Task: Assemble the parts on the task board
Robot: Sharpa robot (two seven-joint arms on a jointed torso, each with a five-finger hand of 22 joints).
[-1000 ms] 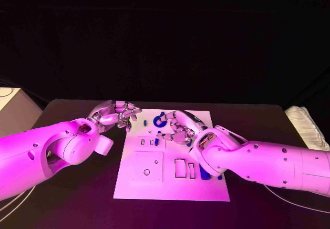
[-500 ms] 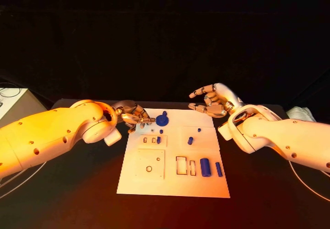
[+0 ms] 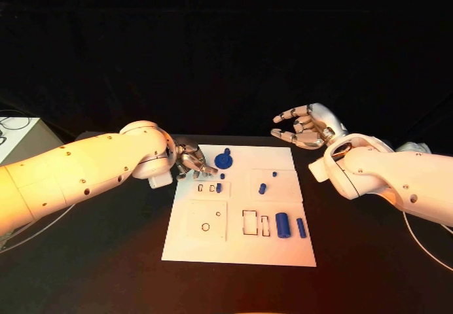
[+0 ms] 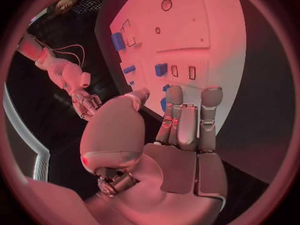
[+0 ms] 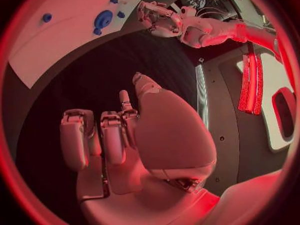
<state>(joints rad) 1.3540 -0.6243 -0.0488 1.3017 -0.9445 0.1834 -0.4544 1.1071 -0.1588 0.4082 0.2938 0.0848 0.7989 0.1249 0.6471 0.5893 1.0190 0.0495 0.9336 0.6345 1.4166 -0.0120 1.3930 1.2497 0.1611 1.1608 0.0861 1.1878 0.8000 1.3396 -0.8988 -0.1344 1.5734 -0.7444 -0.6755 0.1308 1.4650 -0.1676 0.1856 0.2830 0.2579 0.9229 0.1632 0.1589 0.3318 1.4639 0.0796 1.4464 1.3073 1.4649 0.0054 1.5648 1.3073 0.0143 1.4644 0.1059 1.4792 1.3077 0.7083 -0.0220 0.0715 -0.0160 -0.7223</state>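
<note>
The white task board (image 3: pixel 189 245) lies in the middle of the black table. On it are a blue round part (image 3: pixel 222 160) at the far left, small blue pegs (image 3: pixel 262 188) in the middle, and a blue cylinder (image 3: pixel 282 226) beside a thin blue bar (image 3: pixel 301 227) on the right. My left hand (image 3: pixel 194 162) hovers at the board's far left corner, just left of the round part, fingers curled in with nothing seen in them (image 4: pixel 184 125). My right hand (image 3: pixel 304 127) is raised beyond the board's far right corner, fingers loosely bent and apart, holding nothing (image 5: pixel 119 140).
Empty rectangular slots (image 3: pixel 248 222) and a square recess (image 3: pixel 207 219) mark the board's near half. A pale box (image 3: pixel 14 134) stands at the table's left edge and a white cloth (image 3: pixel 416 149) at its right edge. Black tabletop surrounds the board.
My right hand has lifted off the board beside the round part and drawn back up to the far right. My left hand has moved in to the board's far left corner.
</note>
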